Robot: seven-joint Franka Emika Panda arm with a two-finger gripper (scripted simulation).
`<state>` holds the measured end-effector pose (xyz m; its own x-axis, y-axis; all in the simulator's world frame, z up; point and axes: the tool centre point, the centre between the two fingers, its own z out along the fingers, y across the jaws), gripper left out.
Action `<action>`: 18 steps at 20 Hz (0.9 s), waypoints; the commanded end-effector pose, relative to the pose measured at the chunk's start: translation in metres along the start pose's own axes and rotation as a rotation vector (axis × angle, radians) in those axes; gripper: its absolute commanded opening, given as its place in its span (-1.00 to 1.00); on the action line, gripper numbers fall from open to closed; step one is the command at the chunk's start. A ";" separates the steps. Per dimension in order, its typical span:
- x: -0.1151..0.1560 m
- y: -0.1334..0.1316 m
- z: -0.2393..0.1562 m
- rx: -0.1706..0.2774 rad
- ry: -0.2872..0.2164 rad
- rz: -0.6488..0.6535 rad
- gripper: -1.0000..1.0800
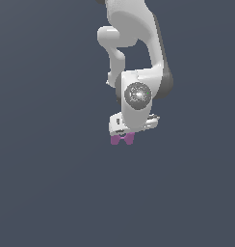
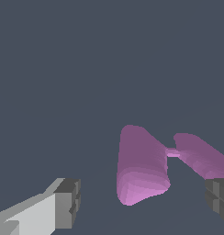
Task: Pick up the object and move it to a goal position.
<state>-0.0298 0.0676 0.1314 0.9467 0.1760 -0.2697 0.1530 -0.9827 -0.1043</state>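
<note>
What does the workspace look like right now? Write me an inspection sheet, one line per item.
Surface: plain dark grey-blue ground, no markings or edges seen.
Job's things: magenta-pink bow-tie piece, two flared lobes joined at a thin waist; in the exterior view it shows just under the gripper.
Goal position: no marker seen.
Clutter: nothing seen.
Grippers: white gripper open, its dark pads set wide to either side of the piece's left lobe, the right pad overlapping the right lobe in the wrist view.
Cables: nothing seen.
Surroundings: only the white arm coming down from the exterior view's top; uniform background.
</note>
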 end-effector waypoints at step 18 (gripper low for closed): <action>-0.001 -0.001 0.028 0.002 -0.004 -0.002 -1.00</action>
<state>-0.0376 0.0690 0.1073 0.9465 0.1768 -0.2699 0.1535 -0.9825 -0.1054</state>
